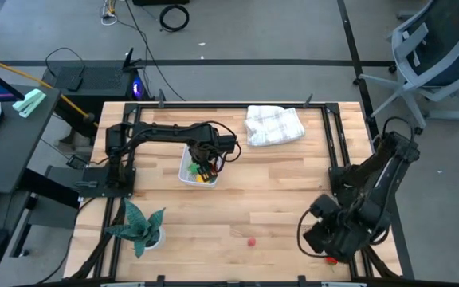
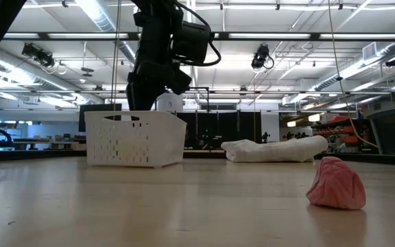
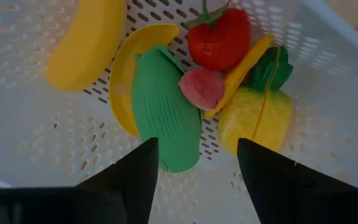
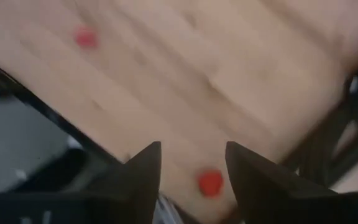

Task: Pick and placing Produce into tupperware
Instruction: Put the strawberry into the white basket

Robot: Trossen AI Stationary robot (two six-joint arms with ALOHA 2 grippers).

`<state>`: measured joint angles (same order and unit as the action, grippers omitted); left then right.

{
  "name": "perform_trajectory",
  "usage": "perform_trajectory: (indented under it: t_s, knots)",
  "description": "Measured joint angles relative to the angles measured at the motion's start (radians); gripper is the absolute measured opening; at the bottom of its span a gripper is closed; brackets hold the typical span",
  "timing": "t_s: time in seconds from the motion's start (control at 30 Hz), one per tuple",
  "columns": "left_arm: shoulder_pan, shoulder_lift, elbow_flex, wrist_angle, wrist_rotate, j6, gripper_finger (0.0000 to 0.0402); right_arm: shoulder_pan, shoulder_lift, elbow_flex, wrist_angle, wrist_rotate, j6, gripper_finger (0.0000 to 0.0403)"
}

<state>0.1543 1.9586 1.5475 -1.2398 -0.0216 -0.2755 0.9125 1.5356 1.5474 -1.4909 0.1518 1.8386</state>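
The white perforated tupperware [image 1: 190,171] stands on the table's left half and shows as a basket [image 2: 136,137] in the low view. My left gripper [image 3: 197,168] hovers open just above it, pointing down, touching nothing. On the tupperware's base lie a yellow banana [image 3: 82,43], a yellow crescent [image 3: 126,68], a green piece [image 3: 163,115], a red strawberry [image 3: 219,40], a small pink piece [image 3: 201,87] and a yellow piece with a green top [image 3: 257,112]. A pink-red piece [image 1: 251,240] lies on the bare table near the near edge. My right gripper [image 4: 191,168] is open above the near right corner, over a small red piece [image 4: 210,182].
A folded white checked cloth [image 1: 274,125] lies at the far edge, right of centre. A green plant in a white pot [image 1: 142,227] stands at the near left corner. Bare wood [image 1: 277,183] stretches between the tupperware and the right arm.
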Motion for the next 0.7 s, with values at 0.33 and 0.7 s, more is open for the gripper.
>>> perform_trajectory:
  t_s: [0.33,0.7]
  knots:
    - [-0.001,0.000,0.001,0.097,0.000,0.063,0.0205,0.083,0.002,-0.328,0.485,-0.345,0.375,0.0210]
    - [-0.001,0.000,0.001,0.195,0.000,0.085,0.0208,0.134,0.002,-0.391,0.642,-0.467,0.527,0.0209]
